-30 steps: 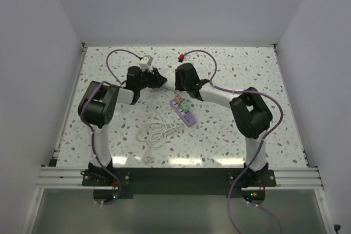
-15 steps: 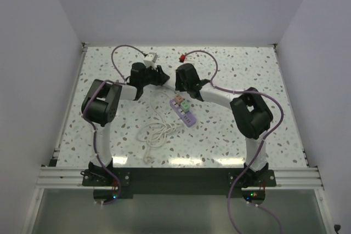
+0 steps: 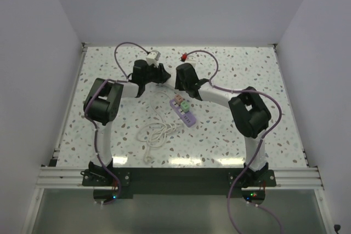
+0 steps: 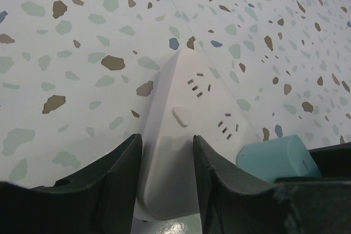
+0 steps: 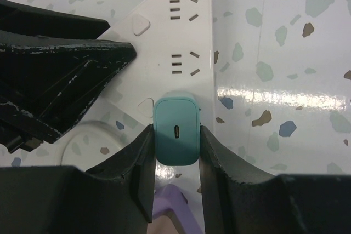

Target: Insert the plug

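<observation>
R gripper (image 5: 175, 132) clamps teal plug (image 5: 175, 142) over white strip (image 5: 184, 36); L gripper (image 4: 167, 142) straddles strip's end.
Plug sits tight betw. R fingers, port face toward wrist cam, base at strip's near end just below a socket set; can't tell if prongs are in. L jaws narrow, one finger each side of strip, edges look touching but a firm grip can't be told. In L wrist view plug shows just beside one L finger. Strip lies flat on speckled table (image 4: 66, 36), betw. both arms.
</observation>
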